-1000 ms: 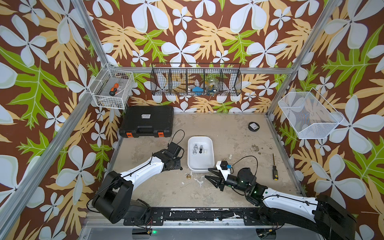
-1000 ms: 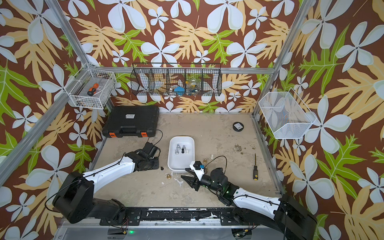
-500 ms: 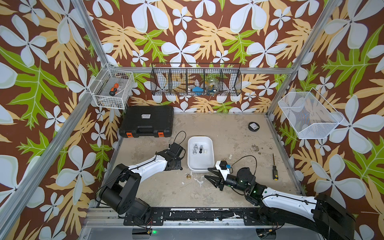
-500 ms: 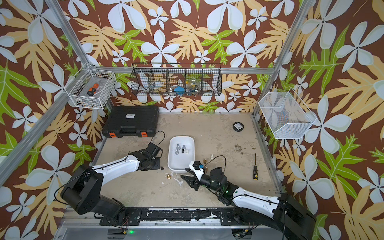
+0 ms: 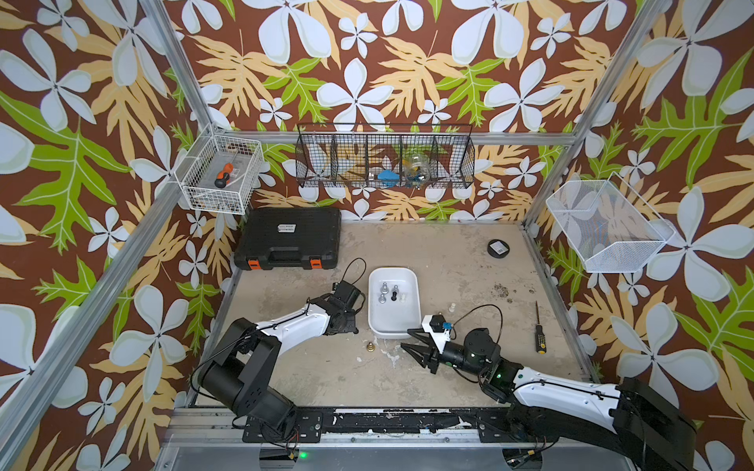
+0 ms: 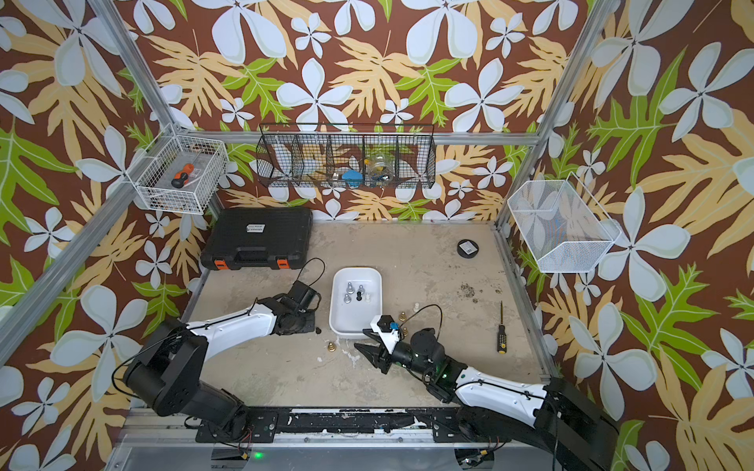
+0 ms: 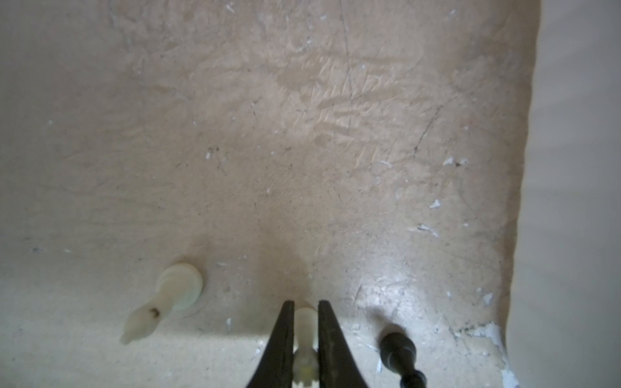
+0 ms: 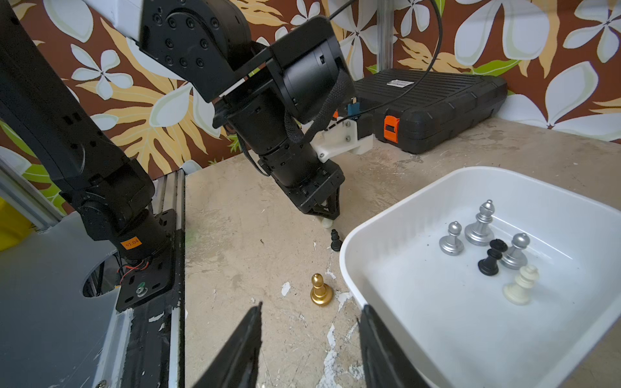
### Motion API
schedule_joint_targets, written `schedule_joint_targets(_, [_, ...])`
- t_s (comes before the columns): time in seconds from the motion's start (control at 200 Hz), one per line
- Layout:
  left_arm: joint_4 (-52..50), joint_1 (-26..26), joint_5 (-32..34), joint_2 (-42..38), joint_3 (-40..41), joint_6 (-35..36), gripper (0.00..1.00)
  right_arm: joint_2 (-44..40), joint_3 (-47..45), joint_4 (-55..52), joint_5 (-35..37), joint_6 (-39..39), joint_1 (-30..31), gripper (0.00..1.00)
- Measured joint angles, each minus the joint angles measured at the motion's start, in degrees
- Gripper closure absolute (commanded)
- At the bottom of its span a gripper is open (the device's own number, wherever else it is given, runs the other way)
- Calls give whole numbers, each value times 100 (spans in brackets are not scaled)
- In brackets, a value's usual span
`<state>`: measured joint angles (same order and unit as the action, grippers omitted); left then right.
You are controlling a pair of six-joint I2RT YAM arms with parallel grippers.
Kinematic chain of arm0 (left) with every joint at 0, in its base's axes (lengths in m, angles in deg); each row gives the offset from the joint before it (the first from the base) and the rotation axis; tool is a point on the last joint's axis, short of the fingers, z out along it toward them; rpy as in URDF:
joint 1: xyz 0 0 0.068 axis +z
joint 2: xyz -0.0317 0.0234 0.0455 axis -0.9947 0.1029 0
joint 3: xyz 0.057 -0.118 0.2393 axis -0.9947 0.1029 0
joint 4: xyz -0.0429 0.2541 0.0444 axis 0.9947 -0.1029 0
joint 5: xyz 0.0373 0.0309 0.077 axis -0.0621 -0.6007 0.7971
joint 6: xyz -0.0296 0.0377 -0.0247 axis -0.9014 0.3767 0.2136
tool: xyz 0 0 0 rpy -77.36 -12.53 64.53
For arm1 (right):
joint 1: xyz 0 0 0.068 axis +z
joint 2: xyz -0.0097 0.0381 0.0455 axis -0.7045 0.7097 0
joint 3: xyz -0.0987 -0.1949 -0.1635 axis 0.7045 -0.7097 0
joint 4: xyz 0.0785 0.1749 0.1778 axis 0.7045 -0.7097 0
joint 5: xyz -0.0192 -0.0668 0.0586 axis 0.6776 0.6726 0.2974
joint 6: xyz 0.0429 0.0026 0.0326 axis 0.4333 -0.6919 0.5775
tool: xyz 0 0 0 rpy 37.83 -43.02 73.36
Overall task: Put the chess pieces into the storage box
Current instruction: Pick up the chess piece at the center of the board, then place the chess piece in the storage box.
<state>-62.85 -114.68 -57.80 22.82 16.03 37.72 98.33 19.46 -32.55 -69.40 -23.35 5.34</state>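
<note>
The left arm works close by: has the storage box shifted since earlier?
No; the storage box keeps the same gap from the black case.

Storage box (image 5: 393,320): white. Chess pieces (image 8: 481,223) inside: silver, black, cream. Pawn (image 8: 321,290): gold. Tool case (image 5: 289,234): black, orange latches (image 5: 315,263). Walls (image 5: 367,61): brown, white-flower and green-tan leaf print.

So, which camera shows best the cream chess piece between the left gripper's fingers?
The left wrist view: the cream chess piece sits close up, clamped in the left gripper. The right wrist view shows only its base under that gripper, from afar. In both top views the left arm covers it.
</note>
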Motion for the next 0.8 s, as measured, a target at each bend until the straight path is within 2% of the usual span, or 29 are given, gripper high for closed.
schedule_joint_targets(0.21, [-42,0,37,-190,-4,-2,88,-83,-2,-2,35,0,0,52])
schedule_joint_targets(0.36, [-278,-26,129,-535,-179,-7,88,-551,-203,-4,380,0,4,52])
schedule_joint_targets(0.495, [-691,-258,345,-763,-645,-33,89,-1449,-601,-9,1241,7,4,50])
schedule_joint_targets(0.606, [-1064,-636,533,-767,-1235,-120,89,-2258,-905,-133,2138,72,4,45])
schedule_joint_targets(0.701, [-1346,-1060,688,-590,-1893,-155,88,-2820,-1123,-225,2861,101,-2,45])
schedule_joint_targets(0.801, [-1506,-1467,813,-184,-2535,-160,89,-3040,-1185,-350,3292,131,-11,45])
